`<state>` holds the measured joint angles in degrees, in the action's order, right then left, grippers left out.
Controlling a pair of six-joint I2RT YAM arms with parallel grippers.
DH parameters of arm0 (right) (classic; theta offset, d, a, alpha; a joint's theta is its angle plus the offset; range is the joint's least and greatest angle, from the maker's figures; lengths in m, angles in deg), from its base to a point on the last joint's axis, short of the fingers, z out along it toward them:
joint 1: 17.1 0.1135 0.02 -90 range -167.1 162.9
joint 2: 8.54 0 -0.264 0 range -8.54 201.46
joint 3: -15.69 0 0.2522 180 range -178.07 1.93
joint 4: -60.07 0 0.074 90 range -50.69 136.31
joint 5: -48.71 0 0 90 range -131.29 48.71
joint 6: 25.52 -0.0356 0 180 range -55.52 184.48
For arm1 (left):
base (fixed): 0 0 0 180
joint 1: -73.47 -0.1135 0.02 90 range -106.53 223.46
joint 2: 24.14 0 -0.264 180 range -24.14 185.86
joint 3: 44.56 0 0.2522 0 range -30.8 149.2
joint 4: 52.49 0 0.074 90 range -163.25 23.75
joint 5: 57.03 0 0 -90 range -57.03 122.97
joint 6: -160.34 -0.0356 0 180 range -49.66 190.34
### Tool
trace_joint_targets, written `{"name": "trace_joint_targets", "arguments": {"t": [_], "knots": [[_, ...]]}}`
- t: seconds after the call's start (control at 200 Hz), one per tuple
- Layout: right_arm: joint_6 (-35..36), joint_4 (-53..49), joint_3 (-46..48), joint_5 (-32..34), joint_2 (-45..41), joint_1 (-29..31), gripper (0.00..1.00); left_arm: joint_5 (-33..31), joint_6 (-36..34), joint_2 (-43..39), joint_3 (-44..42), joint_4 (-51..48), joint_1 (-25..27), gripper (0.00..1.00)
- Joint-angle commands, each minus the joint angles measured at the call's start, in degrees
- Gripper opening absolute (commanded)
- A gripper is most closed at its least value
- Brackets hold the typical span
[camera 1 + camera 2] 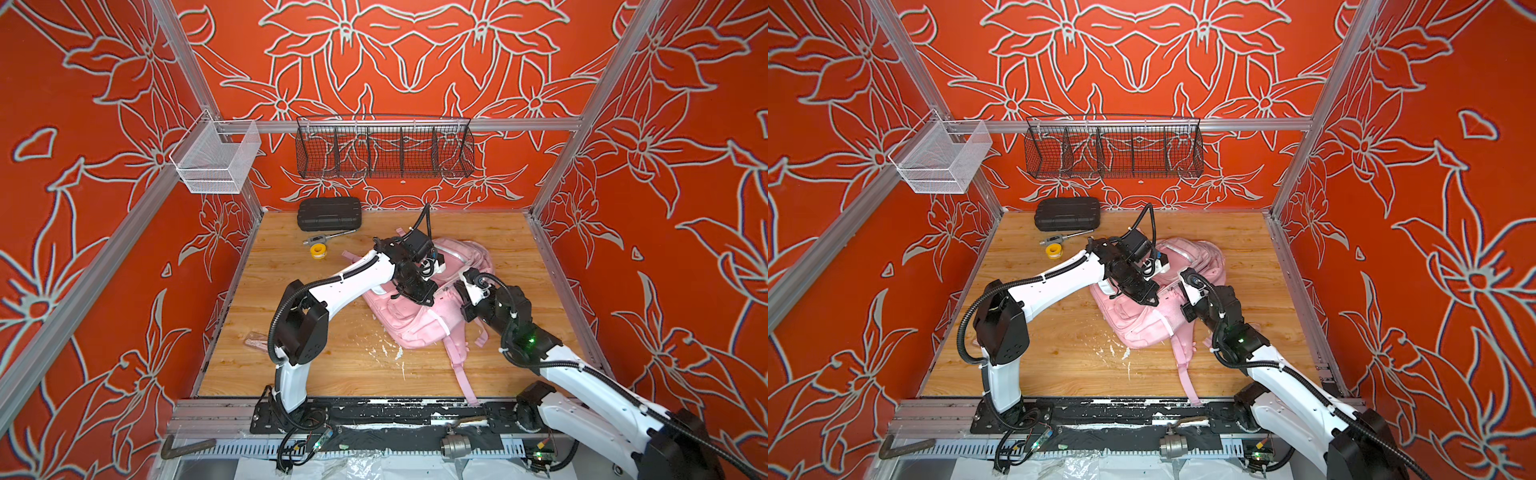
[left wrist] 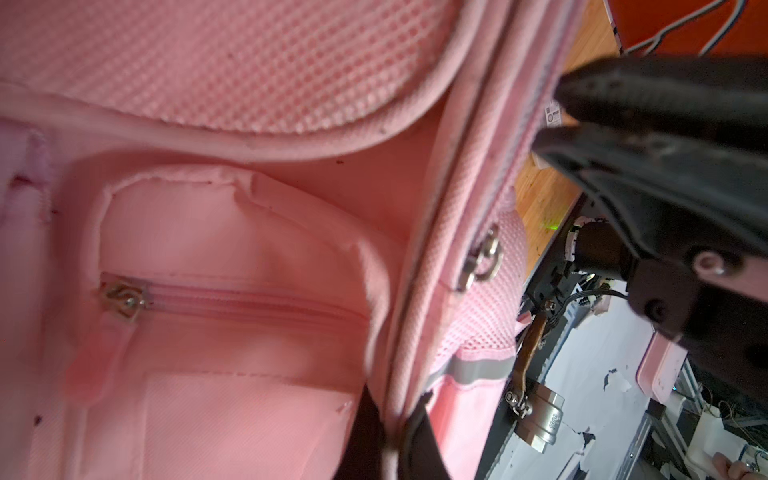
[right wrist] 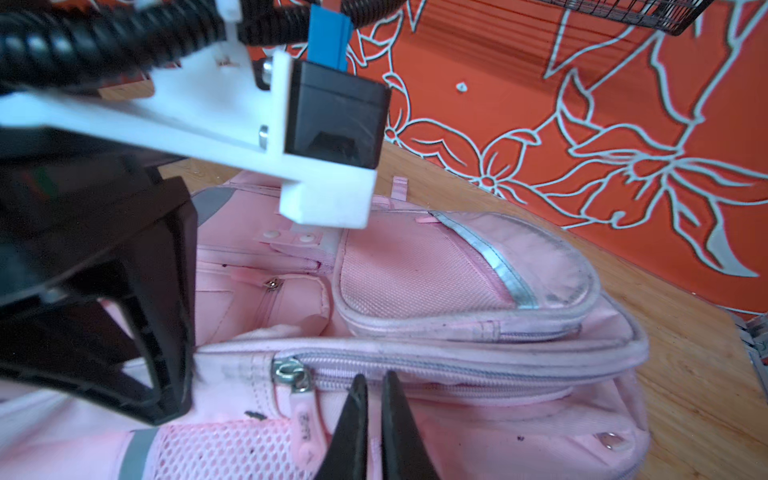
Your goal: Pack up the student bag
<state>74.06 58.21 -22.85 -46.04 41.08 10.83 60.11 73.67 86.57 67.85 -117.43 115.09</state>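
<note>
Looks like the opening step: student bag (image 1: 419, 328) lying mid tabletop (image 1: 340, 378), mouth held by left claw (image 2: 390, 432) clamped on the rim. Right claw (image 3: 374, 395) narrow at the zip line, beside the zip pull (image 3: 305, 436); can't tell if gripping. Next, likely: catch the pull, slide gently.

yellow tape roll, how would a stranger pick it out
Look to the far left corner of the wooden tabletop, where a black ribbed case lies. Just in front lies a grey metal tool, then the yellow tape roll: the only round, yellow thing there.
</note>
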Motion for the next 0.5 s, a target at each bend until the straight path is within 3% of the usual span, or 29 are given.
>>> {"name": "trace_joint_targets", "arguments": {"t": [0.0, 0.215, 0.495], "knots": [[0.04, -5.25, -0.65, -5.38, -1.46, -0.93, 0.18, 3.75, -1.93, -4.28, 1.06, 0.94, 0.12, 0.0], [-0.26, -16.0, -6.07, -7.1, -2.42, -1.82, 0.33, 2.94, -2.63, -5.23, 0.31, 2.01, 0.03, 0.0], [0.61, -13.02, -3.94, -10.33, -1.88, -0.99, 0.39, 5.52, -1.16, -4.48, 1.37, 2.46, 0.06, 0.0]]}}
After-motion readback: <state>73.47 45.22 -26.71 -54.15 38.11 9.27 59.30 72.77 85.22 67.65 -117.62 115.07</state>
